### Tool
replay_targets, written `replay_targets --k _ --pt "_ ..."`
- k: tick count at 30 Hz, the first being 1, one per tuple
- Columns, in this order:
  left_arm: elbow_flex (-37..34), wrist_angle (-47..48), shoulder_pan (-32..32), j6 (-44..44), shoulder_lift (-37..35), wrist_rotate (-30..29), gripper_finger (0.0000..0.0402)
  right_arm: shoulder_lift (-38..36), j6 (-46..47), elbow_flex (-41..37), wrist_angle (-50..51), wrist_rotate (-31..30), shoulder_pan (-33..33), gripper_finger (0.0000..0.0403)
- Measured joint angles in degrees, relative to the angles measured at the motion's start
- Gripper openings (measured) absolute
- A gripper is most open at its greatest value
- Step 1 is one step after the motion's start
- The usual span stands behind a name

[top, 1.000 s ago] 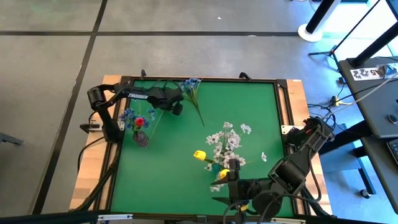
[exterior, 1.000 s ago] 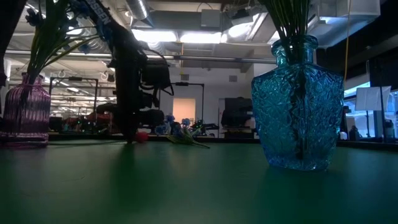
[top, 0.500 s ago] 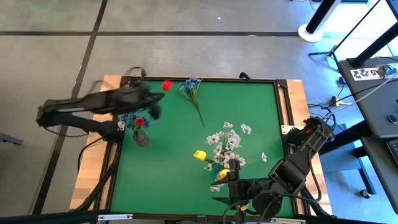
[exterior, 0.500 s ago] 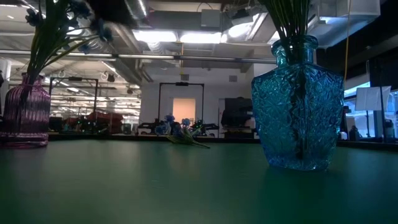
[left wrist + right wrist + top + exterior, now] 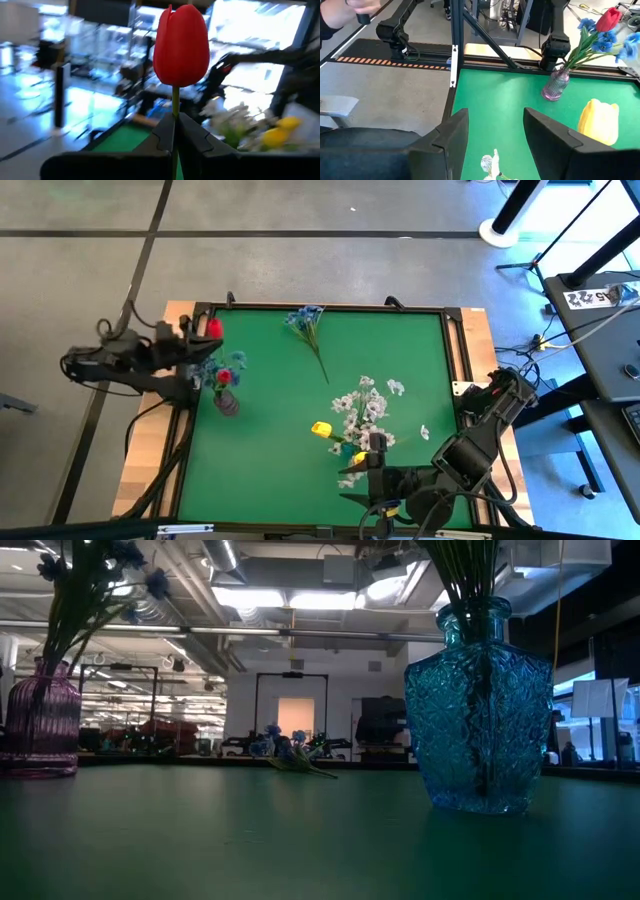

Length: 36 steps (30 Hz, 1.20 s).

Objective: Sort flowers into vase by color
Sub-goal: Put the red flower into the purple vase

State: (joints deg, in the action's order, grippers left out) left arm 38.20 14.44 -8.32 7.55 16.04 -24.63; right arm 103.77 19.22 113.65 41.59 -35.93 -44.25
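High view shows the left end effector [image 5: 205, 332] pinching a red tulip [image 5: 213, 327], now swung from mid-counter to beside the pink vase [image 5: 227, 402], ready for insertion.

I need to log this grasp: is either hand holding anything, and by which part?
The left hand is shut on the red tulip, pinching its thin green stalk just below the bud. The right hand is open and holds nothing.

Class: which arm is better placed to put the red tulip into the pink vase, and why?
Left. Its gripper is shut on the red tulip, near the pink vase; the right gripper waits open near the table's opposite side.
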Motion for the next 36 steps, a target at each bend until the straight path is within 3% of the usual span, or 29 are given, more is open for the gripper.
replay_targets --k 7,19,31,36 --pt "3.3 1.8 0.0 -0.2 -4.2 10.2 0.0005 0.0 0.0 0.0 -1.6 -1.8 0.0 0.0188" --pt "8.2 15.3 0.0 3.5 -4.0 9.4 0.0005 0.0 0.0 0.0 -2.5 -2.2 0.0 0.0188" --pt "2.2 16.1 0.0 6.4 -4.1 13.0 0.0005 0.0 0.0 0.0 -2.5 -2.4 0.0 0.0188" --pt "-0.9 16.0 0.0 6.5 -4.1 17.7 0.0005 0.0 0.0 0.0 -2.5 -2.4 0.0 0.0188"
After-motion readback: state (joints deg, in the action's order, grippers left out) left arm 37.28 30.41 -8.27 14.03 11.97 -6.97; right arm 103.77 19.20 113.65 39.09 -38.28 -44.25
